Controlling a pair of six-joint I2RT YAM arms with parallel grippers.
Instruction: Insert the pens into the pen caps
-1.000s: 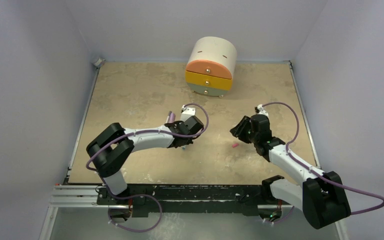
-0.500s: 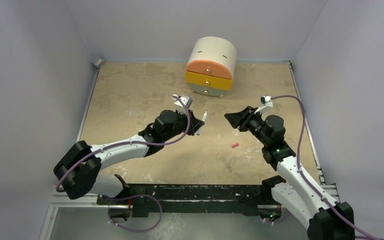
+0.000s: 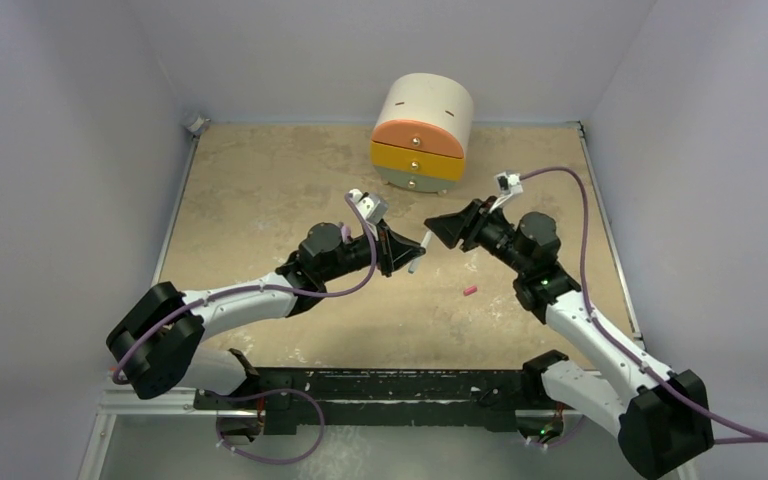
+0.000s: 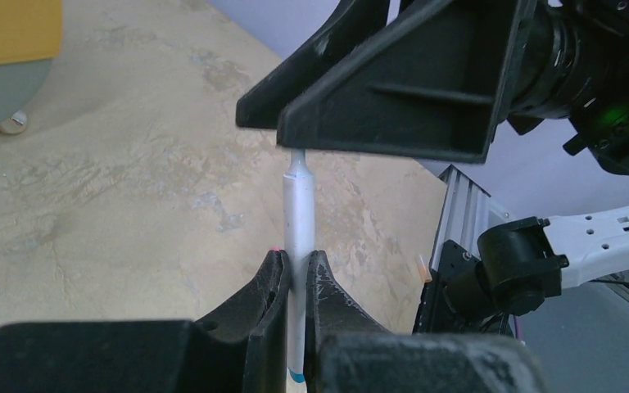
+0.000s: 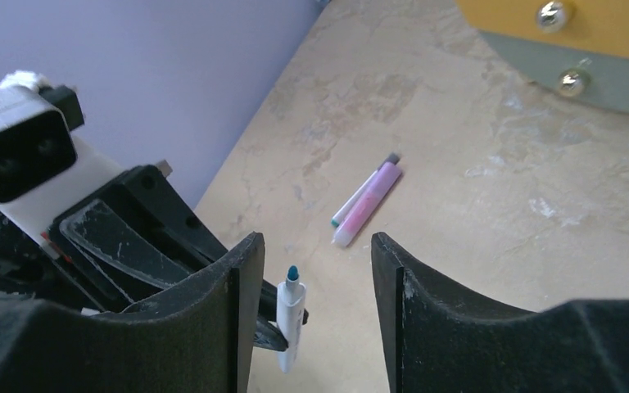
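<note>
The table (image 3: 260, 180) was rendered as matt, mottled beige, stone-like. The pen (image 4: 298, 221) was seen in smooth, satiny white plastic. The left gripper (image 4: 296, 266) was shown in matt black plastic, scuffed pale. At 12 o'clock, knobs (image 5: 573, 80) were seen as polished metal.

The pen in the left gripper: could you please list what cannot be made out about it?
Left wrist view: tip of the pen hidden behind jaws of the right gripper.
Right wrist view: its barrel partly hidden behind a jaw.
Top view: too small to show whether it touches anything.
</note>
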